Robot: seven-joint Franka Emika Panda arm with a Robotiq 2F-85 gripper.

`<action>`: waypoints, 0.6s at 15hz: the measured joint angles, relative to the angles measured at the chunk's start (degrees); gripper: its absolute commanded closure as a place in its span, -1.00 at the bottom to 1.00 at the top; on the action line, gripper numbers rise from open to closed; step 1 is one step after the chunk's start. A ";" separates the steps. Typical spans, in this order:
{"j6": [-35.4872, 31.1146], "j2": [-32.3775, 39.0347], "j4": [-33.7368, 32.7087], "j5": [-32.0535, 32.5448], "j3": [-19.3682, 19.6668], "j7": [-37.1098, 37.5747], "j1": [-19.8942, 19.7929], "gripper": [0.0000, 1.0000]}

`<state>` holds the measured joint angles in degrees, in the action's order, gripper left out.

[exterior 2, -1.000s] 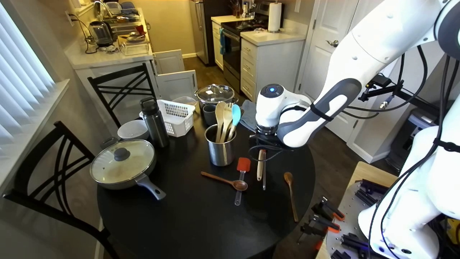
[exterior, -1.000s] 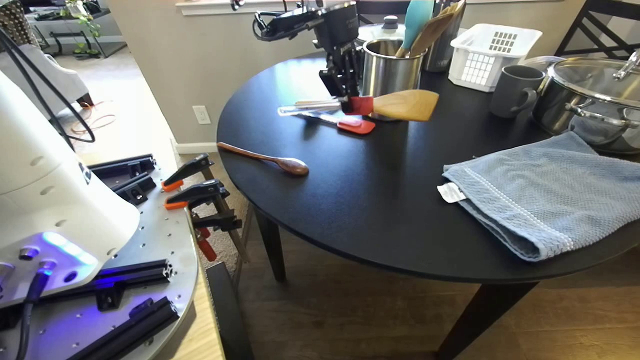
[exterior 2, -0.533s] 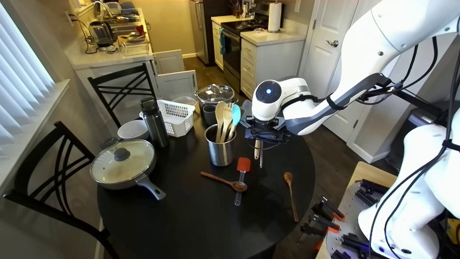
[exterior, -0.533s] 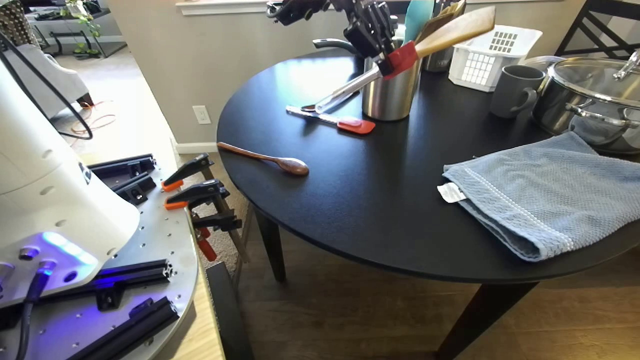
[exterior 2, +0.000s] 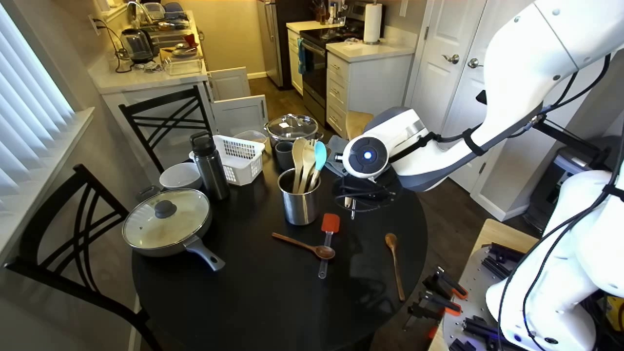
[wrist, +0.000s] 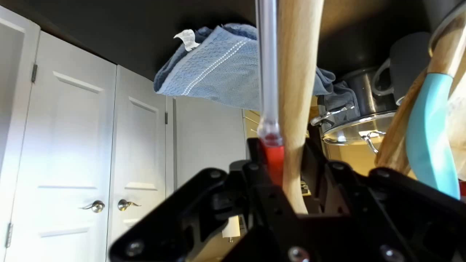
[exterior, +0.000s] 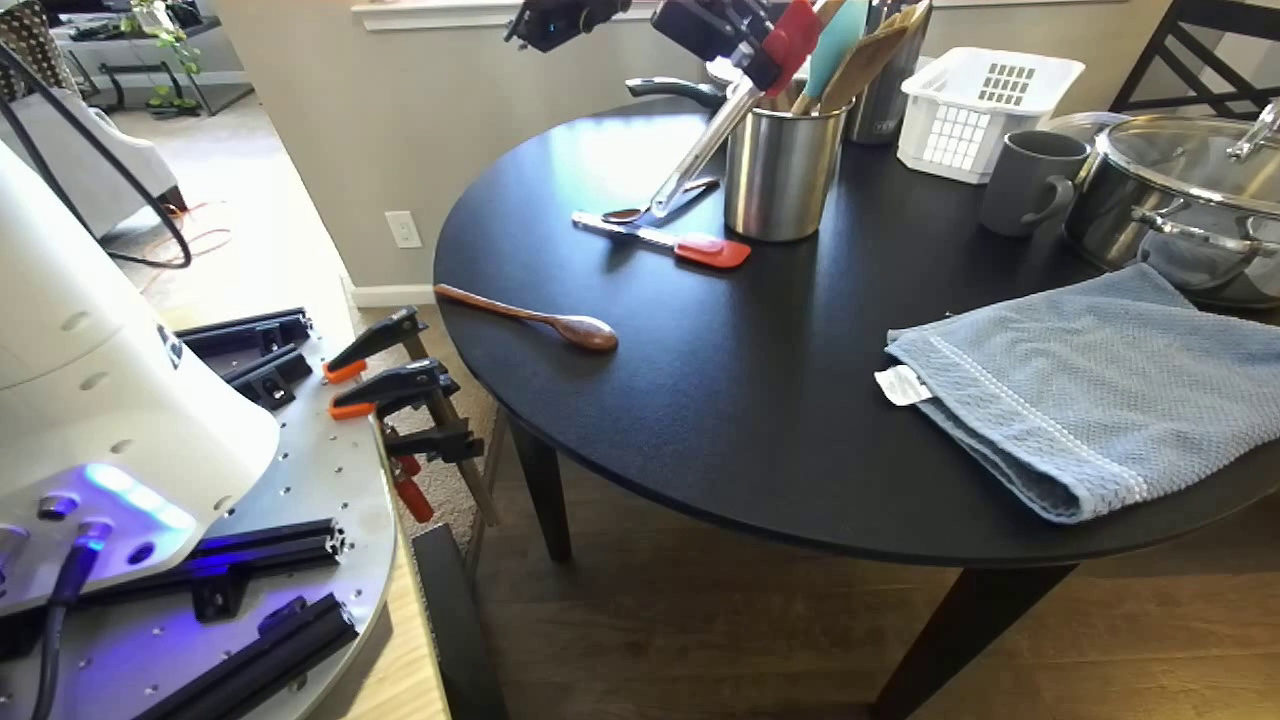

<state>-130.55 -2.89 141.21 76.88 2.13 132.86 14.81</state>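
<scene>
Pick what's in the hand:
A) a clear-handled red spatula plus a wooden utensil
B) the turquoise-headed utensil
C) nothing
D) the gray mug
A: the wrist view shows the clear-handled red spatula and the wooden utensil side by side in the hand, closed on both, while the turquoise-headed utensil stands in the steel container.

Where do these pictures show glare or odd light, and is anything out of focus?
In an exterior view, bright glare whitens a patch of the black round table; in an exterior view, the kitchen's back wall looks yellow while the white slatted blinds look bluish; in the wrist view, the black gripper is dark and soft-focused, the folded blue cloth towel sharper.
</scene>
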 measured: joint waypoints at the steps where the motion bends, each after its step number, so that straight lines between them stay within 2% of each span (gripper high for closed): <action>1: 0.56 -0.60 0.17 0.09 -1.43 0.52 -0.61 0.85; 9: 1.34 -7.07 -1.30 0.59 -8.32 0.88 -1.76 0.85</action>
<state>-129.21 -9.95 139.92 77.47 -6.19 133.74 13.05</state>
